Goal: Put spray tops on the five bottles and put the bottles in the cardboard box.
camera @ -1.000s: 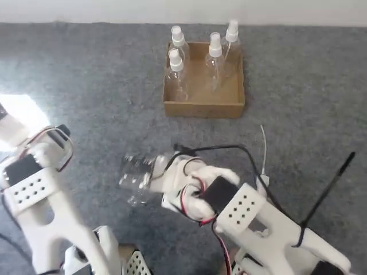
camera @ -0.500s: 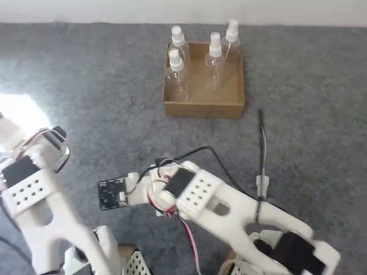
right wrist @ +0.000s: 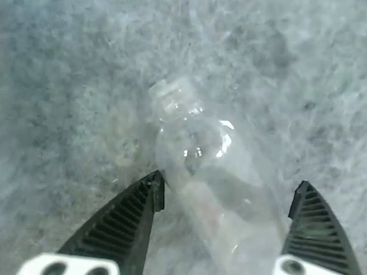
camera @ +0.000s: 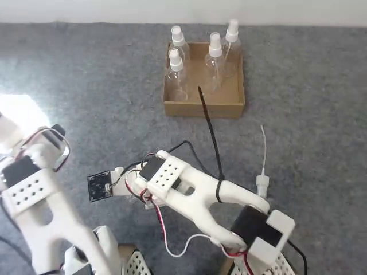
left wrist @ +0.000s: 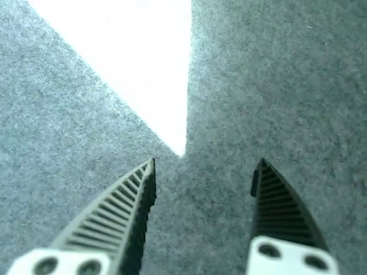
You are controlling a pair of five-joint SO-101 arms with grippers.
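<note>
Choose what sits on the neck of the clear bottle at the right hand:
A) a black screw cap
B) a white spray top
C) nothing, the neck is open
C: in the right wrist view, the bottle at the right hand ends in a bare threaded neck with nothing fitted on it.

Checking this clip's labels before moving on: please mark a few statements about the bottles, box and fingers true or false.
Four topped bottles stand in the box. True.
The left fingers hold a spray top. False: they are open over bare carpet.
The bottle between the right fingers has no top. True.
The loose spray top lies in the box. False: the spray top lies on the carpet outside it.
</note>
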